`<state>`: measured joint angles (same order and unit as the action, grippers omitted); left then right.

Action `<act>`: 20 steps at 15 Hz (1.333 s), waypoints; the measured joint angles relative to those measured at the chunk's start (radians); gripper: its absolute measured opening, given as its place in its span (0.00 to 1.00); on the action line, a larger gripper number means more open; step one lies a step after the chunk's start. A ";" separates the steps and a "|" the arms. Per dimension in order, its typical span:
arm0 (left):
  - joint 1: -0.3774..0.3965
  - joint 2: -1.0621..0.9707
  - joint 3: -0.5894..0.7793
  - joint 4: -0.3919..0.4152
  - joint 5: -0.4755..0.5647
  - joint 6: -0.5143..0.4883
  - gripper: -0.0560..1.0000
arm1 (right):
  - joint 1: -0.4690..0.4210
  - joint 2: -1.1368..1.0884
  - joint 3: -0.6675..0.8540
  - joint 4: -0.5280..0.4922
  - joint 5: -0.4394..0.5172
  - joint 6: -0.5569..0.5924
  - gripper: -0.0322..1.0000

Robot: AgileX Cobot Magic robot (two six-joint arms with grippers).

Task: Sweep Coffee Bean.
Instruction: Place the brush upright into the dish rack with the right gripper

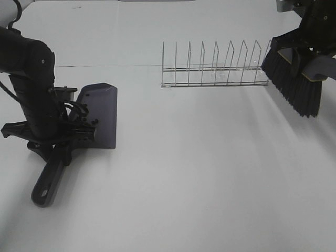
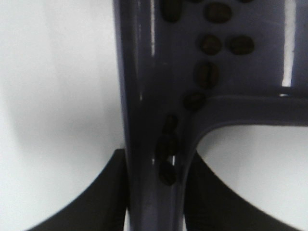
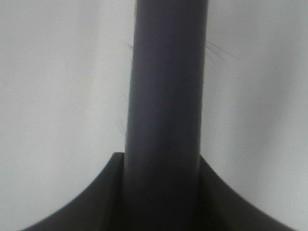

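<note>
The purple-grey dustpan rests on the white table at the left, with its handle pointing toward the front. My left gripper is shut on the handle where it meets the pan; the left wrist view shows the handle between the fingers. Several dark coffee beans lie inside the pan and down the handle's groove. No beans show on the table in the high view. My right gripper is shut on a black-bristled brush, held raised at the far right; its handle fills the right wrist view.
A wire dish rack stands at the back of the table, between the middle and the brush. The white table spreads between the two arms. The left arm's dark body rises beside the pan.
</note>
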<state>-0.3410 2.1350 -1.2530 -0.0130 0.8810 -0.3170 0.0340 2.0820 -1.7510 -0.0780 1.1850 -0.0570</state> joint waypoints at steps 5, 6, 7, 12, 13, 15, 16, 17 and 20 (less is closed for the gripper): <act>0.000 0.000 0.000 0.000 0.000 0.003 0.30 | 0.000 0.069 0.000 -0.004 -0.114 0.000 0.31; 0.000 0.000 0.000 0.000 0.000 0.003 0.30 | 0.000 0.083 0.000 -0.012 -0.128 0.000 0.31; 0.000 0.000 0.000 0.000 0.000 0.003 0.30 | 0.000 0.090 0.000 -0.019 -0.135 0.000 0.31; 0.000 0.000 0.000 0.000 0.000 0.006 0.30 | 0.000 0.144 -0.056 -0.047 -0.178 0.017 0.31; 0.000 0.000 0.000 0.000 0.000 0.007 0.30 | 0.000 0.158 -0.093 -0.048 -0.176 0.017 0.31; 0.000 0.000 0.000 0.000 0.000 0.007 0.30 | 0.000 0.205 -0.183 -0.050 -0.152 0.017 0.31; 0.000 0.000 0.000 0.000 0.000 0.007 0.30 | 0.000 0.229 -0.230 -0.051 -0.137 0.017 0.31; 0.000 0.000 0.000 0.000 0.000 0.007 0.30 | 0.000 0.258 -0.276 -0.051 -0.119 0.017 0.31; 0.000 0.000 0.000 0.000 0.000 0.007 0.30 | 0.000 0.323 -0.374 -0.049 -0.095 0.018 0.31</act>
<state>-0.3410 2.1350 -1.2530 -0.0130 0.8810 -0.3100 0.0340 2.4050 -2.1250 -0.1270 1.0900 -0.0390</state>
